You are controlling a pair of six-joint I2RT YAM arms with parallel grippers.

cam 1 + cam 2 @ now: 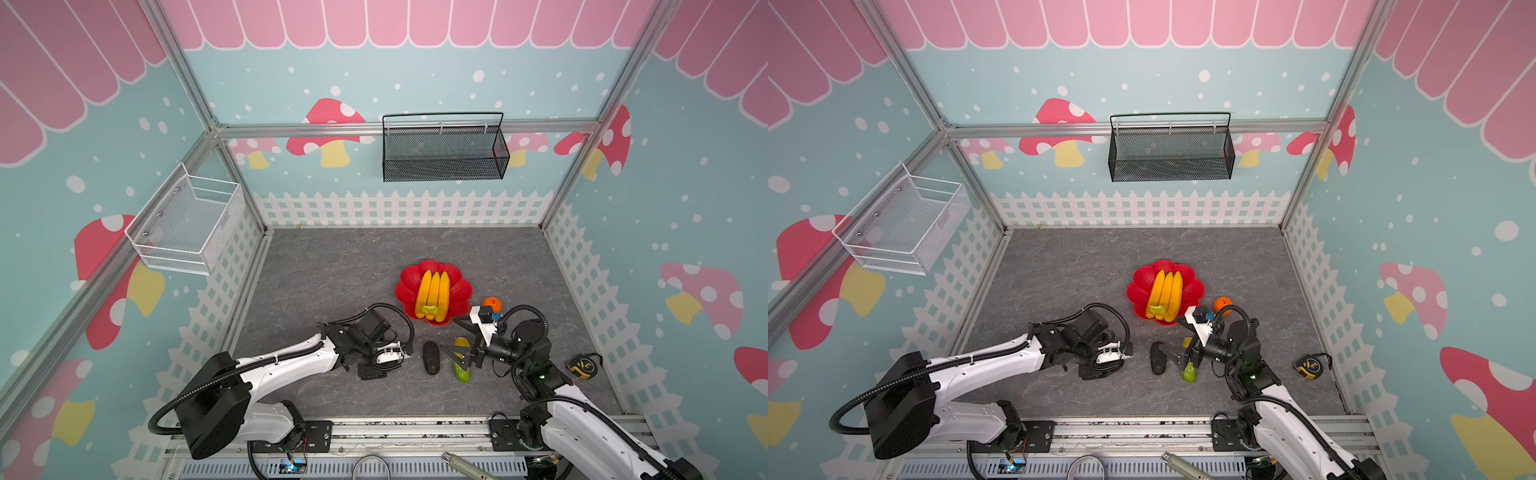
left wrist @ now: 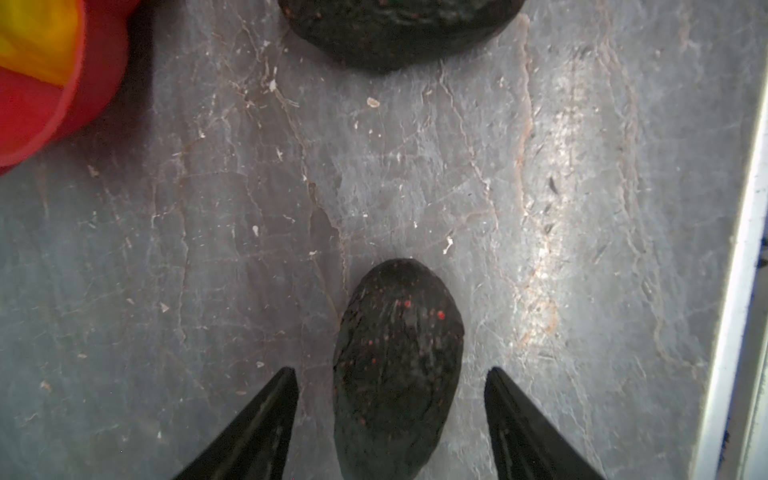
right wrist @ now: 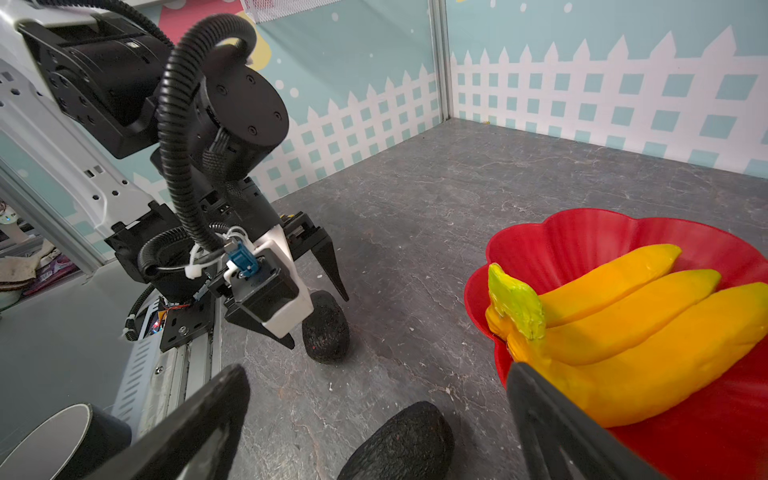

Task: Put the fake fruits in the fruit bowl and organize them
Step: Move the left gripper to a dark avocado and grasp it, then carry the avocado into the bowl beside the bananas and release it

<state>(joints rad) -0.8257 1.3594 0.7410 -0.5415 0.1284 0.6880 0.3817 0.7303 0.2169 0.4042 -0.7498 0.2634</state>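
The red flower-shaped fruit bowl (image 1: 409, 286) (image 3: 582, 226) holds the yellow banana bunch (image 1: 434, 293) (image 3: 623, 324). One dark avocado (image 2: 397, 365) (image 3: 325, 332) lies on the floor between the fingers of my left gripper (image 2: 390, 370), which is open with a gap on each side; in both top views the wrist hides it. A second avocado (image 1: 432, 358) (image 3: 399, 444) lies just ahead of my open, empty right gripper (image 1: 456, 337) (image 3: 374, 374). The yellow-green fruit (image 1: 462, 374) lies partly under the right gripper. The small orange (image 1: 491, 304) sits right of the bowl.
A yellow-black tape measure (image 1: 584, 365) lies near the right wall. A black mesh basket (image 1: 444, 149) hangs on the back wall and a white one (image 1: 187, 224) on the left wall. The two grippers stand close together in front of the bowl.
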